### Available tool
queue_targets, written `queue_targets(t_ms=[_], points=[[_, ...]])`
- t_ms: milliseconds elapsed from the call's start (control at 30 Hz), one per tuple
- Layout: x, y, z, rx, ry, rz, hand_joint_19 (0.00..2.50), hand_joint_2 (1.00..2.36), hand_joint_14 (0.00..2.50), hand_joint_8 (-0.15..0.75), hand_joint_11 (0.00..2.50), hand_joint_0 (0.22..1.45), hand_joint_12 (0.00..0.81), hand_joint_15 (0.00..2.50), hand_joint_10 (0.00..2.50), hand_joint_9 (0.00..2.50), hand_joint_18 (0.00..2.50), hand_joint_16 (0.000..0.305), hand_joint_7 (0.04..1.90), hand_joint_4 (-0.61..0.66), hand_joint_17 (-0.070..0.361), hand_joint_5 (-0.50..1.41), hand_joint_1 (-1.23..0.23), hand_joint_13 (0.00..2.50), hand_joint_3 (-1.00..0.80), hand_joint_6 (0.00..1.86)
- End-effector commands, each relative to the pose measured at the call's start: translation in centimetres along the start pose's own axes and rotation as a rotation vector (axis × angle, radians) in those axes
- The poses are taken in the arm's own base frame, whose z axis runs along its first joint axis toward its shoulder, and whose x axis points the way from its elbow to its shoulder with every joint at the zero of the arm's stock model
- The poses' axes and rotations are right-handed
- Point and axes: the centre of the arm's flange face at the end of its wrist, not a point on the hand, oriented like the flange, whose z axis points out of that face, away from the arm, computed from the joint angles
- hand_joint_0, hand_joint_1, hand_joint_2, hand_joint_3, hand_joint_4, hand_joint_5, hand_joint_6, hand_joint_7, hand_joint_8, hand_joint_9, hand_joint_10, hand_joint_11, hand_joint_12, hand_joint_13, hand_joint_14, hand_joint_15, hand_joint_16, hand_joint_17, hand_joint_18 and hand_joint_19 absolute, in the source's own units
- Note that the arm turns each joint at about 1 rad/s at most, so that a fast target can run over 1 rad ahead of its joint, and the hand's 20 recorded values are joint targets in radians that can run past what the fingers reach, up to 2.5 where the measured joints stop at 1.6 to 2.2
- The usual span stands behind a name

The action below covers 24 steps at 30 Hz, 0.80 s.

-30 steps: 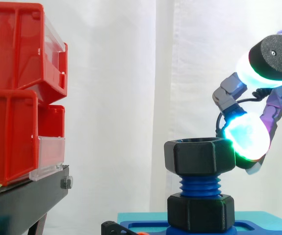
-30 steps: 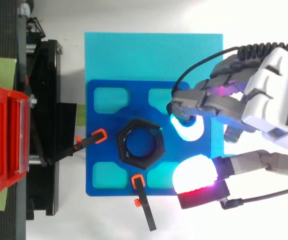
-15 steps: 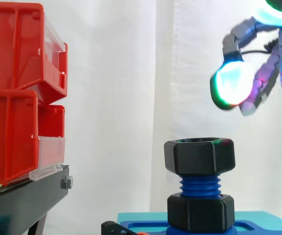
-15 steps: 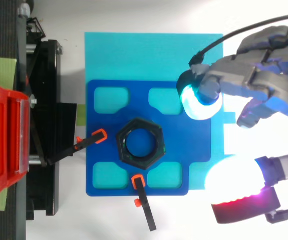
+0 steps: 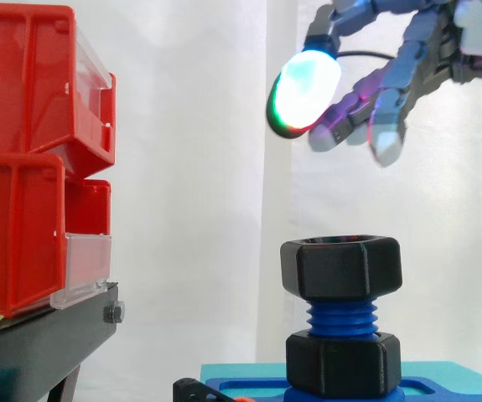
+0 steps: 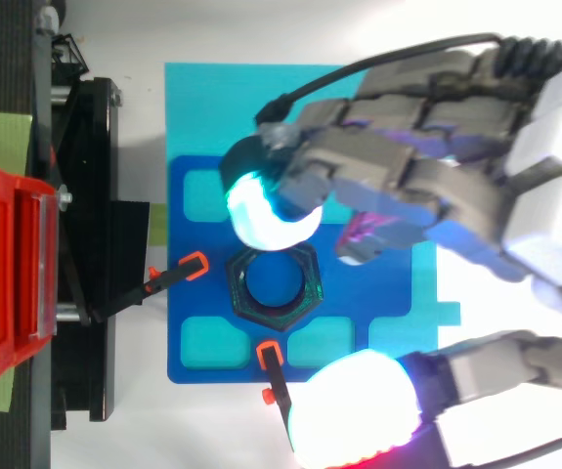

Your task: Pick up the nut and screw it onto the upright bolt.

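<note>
Far left of the upright bolt [image 5: 341, 319], the red bins [image 5: 31, 159] sit stacked on their black stand [image 5: 48, 339], well apart from it and playing no part in the work. Closer in, on the bolt's left and near sides, two orange-tipped clamps [image 6: 178, 274] [image 6: 277, 389] bear on the blue fixture plate [image 6: 349, 293]. They are probably there so the plate cannot turn when torque is applied. The plate lies on a cyan board [image 6: 300, 98] on the white counter [image 6: 212, 430]. The bolt rises from the plate's middle through a black hexagonal collar [image 5: 343, 362] at its foot, its blue threads vertical so a nut can spin straight down. The nut [image 5: 341, 266] sits level on the bolt's top, with several threads bare between it and the collar, so it looks started but not run down. Above the bolt and reaching in from its right, the hand [image 5: 417, 50] hangs well clear of the nut. Its fingers [image 5: 354, 105] are spread, relaxed and holding nothing, raised above the nut and perhaps placed for another turning grip.
</note>
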Motion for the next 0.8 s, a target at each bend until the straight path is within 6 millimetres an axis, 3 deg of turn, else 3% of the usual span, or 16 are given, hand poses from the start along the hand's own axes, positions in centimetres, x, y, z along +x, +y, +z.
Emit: queue_targets(t_ms=[0,167,433,767], points=[[2.2,0.1,0.8,-0.007,-0.033,0.018,0.36,1.0,0.0,0.234,0.24,0.45,0.336,0.09,0.01,1.25,0.56,0.048,0.93,0.2,0.108,-0.07,-0.25,0.66,-0.5,0.5],[3.2,0.2,1.3,-0.019,-0.064,0.021,0.31,1.0,0.0,0.248,0.2,0.44,0.35,0.08,0.01,1.11,0.47,0.049,0.84,0.2,0.11,-0.12,-0.38,0.59,-0.5,0.5],[4.7,-0.1,0.5,-0.058,0.018,-0.023,0.06,1.0,0.0,0.252,0.0,0.36,0.407,0.0,0.0,0.4,0.0,0.06,0.65,0.13,0.134,-0.25,-0.66,0.11,-0.5,0.5],[5.1,-0.2,0.1,-0.065,0.058,-0.041,0.0,1.0,0.0,0.258,0.0,0.28,0.431,0.0,0.0,0.24,0.0,0.066,0.64,0.15,0.148,-0.27,-0.76,0.04,-0.5,0.5]])
